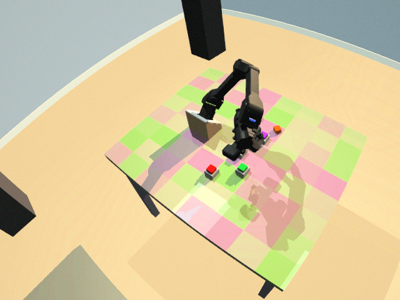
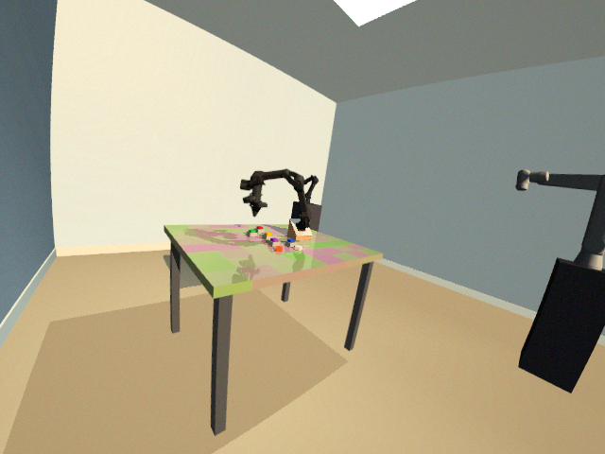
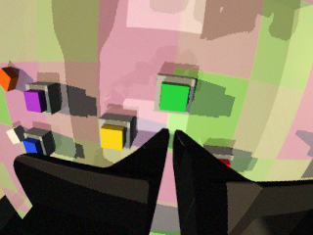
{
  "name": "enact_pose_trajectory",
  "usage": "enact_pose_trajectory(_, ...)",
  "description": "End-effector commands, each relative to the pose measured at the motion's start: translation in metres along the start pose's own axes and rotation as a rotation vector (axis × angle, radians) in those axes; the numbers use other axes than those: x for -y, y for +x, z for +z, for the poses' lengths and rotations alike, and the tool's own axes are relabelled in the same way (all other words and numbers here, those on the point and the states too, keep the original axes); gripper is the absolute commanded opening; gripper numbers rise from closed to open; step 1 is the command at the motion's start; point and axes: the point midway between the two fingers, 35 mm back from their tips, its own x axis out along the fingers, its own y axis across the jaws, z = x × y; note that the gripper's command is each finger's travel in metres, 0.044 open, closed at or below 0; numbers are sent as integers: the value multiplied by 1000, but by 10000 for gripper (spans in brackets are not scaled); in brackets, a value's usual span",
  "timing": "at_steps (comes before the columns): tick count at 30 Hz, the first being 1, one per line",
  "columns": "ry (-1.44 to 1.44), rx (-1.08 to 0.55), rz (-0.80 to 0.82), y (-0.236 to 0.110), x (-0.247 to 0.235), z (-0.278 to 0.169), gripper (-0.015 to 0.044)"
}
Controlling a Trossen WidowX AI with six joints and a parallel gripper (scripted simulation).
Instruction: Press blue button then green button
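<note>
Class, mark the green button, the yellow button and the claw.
green button (image 3: 175, 97), wrist view, its green cap
yellow button (image 3: 112, 137), wrist view, its yellow cap
claw (image 3: 171, 136), wrist view, between its closed fingertips

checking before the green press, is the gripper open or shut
Shut on nothing: in the wrist view the gripper's fingertips nearly meet, above the green button.

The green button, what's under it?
The square green push-button sits on top of a small grey box base, which rests on the pink-and-green checkered table top. Whatever is inside the base, or beneath it, is covered. The shut end effector hovers above.
</note>
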Motion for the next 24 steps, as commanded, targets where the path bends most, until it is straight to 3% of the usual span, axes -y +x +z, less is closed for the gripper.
enact_pose_trajectory(1,-12,5,-9,8,6,3,20)
enact_pose_trajectory(5,-13,5,-7,57,5,3,20)
enact_pose_trajectory(24,-13,6,-7,82,5,3,20)
